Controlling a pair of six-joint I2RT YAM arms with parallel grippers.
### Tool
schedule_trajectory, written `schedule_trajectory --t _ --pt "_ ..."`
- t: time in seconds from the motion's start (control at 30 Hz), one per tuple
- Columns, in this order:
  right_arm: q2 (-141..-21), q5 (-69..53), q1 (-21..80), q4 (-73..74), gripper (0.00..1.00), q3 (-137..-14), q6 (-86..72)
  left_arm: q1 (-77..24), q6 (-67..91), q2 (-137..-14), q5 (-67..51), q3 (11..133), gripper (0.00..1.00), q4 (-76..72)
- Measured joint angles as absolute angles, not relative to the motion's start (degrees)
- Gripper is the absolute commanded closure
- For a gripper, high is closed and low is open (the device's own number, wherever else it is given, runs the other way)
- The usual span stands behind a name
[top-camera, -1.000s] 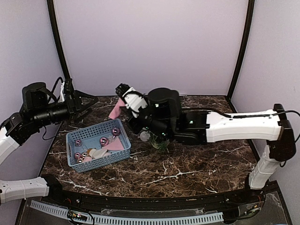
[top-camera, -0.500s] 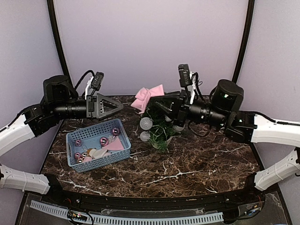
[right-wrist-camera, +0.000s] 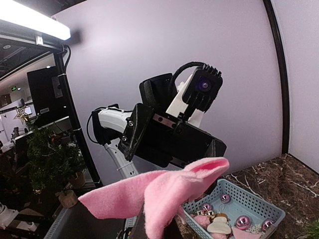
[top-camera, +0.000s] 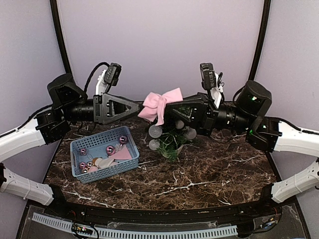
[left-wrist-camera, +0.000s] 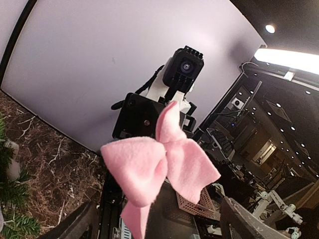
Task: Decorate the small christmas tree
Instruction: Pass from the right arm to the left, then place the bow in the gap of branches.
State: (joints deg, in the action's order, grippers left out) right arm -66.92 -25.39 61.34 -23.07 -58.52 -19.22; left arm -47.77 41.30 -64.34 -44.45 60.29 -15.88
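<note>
Pink bow (top-camera: 160, 103) clamped in right claw (top-camera: 170, 109), left claw (top-camera: 134, 105) agape.

You are working in a robotics lab, inside a small test booth. Pale lilac backdrop panels (top-camera: 159, 45) and black frame posts (top-camera: 258, 45) are closing in a marble-patterned table (top-camera: 209, 174). A slotted cable duct (top-camera: 149, 232) is running along its near edge, and the left arm (top-camera: 20, 142) and right arm (top-camera: 294, 139) are reaching over it. Beyond the booth, ceiling spotlights (left-wrist-camera: 269, 29), a strip light (right-wrist-camera: 30, 22) and a dark monitor (right-wrist-camera: 42, 89) are showing in a wide hall.
</note>
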Motion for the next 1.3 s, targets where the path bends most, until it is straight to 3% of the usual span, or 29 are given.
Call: schedule_trajectory --t 0.1,0.2,0.37,0.47,0.53,0.6,0.73,0.8,0.87,1.03,1.13,1.3 --pt "-67.02 -26.87 61.23 -22.61 1.00 -58.72 -19.33 -47.90 42.00 -64.93 -45.36 60.73 0.22 -17.58" --pt "-67.53 -28.34 61.08 -22.59 1.00 -59.33 -19.66 -47.92 42.74 -65.56 -45.56 61.01 0.49 -18.37" --pt "-68.64 -30.17 61.06 -21.69 1.00 -60.45 -20.10 -47.90 43.92 -67.22 -45.63 61.12 0.71 -19.84" --pt "-68.79 -30.46 61.04 -20.60 1.00 -60.47 -20.16 -47.90 44.99 -67.83 -45.58 60.97 0.91 -21.56" --pt "-68.79 -30.41 60.90 -19.77 1.00 -60.47 -20.14 -47.90 45.58 -67.77 -45.54 60.71 0.99 -22.68" --pt "-68.79 -30.17 60.58 -18.98 0.98 -60.47 -20.08 -47.90 45.56 -67.57 -45.28 60.45 1.00 -23.24" --pt "-68.23 -28.71 58.81 -17.02 0.42 -60.14 -20.62 -47.92 43.79 -66.24 -42.96 59.70 1.00 -20.99" --pt "-66.96 -27.31 57.45 -16.23 0.27 -58.98 -20.78 -47.90 41.93 -65.10 -40.88 59.53 1.00 -18.55" --pt "-65.69 -25.74 56.51 -15.51 0.20 -58.02 -21.06 -47.90 40.16 -64.16 -39.22 59.53 1.00 -16.43" --pt "-64.71 -21.58 55.75 -13.30 0.13 -57.87 -21.93 -47.90 36.93 -63.79 -37.30 59.53 1.00 -13.04" --pt "-65.91 -20.27 55.72 -11.99 0.14 -58.08 -22.48 -47.90 35.53 -64.49 -37.10 59.53 1.00 -11.62" --pt "-68.93 -20.82 55.72 -10.48 0.43 -59.07 -23.53 -47.90 33.56 -65.63 -36.71 59.68 1.00 -9.06"
